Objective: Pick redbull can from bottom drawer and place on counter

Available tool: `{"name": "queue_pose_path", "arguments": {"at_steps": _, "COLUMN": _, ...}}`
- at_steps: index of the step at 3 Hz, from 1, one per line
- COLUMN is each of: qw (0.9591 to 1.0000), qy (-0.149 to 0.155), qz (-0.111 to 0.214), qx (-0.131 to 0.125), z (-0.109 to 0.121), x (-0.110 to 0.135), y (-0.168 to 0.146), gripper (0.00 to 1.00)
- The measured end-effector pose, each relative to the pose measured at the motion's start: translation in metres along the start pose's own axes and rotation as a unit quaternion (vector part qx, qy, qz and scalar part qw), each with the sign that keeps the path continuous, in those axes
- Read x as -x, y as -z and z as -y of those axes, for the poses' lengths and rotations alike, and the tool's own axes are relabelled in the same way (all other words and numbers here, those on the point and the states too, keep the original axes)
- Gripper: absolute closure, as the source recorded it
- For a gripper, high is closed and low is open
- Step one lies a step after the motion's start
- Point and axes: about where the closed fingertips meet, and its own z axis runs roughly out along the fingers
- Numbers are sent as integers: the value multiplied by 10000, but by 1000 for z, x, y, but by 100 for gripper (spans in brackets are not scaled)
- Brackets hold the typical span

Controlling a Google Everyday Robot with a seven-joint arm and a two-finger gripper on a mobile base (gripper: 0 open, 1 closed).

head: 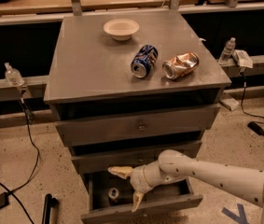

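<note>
Camera view: down onto the grey cabinet, bottom drawer (141, 212) pulled out.
Gripper (128, 187): over the open drawer, just right of the can, fingers spread wide, holding nothing.
Redbull can (114, 193): inside the drawer, left part, seemingly upright; only the round silver top visible, body lost in shadow.
Step in hand: reaching in for the grasp.
Doing it well: shift left to centre on the can, lower with fingers straddling it, clear of the drawer front, close, lift straight up.
Counter (89, 69): destination; best set down apart from dented blue can (143, 60), crushed can (180, 65), bowl (121, 28).
</note>
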Motion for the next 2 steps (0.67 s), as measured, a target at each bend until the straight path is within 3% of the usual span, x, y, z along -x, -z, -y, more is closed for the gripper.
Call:
{"name": "queue_pose_path", "arguments": {"at_steps": 1, "qw": 10000, "qy": 0, "qz": 0, "qx": 0, "z": 0, "x": 0, "y": 0, "gripper": 0}}
{"name": "queue_pose_path", "arguments": {"at_steps": 2, "qw": 9995, "qy": -303, "qz": 129, "qx": -15, "z": -15, "x": -21, "y": -19, "gripper": 0}}
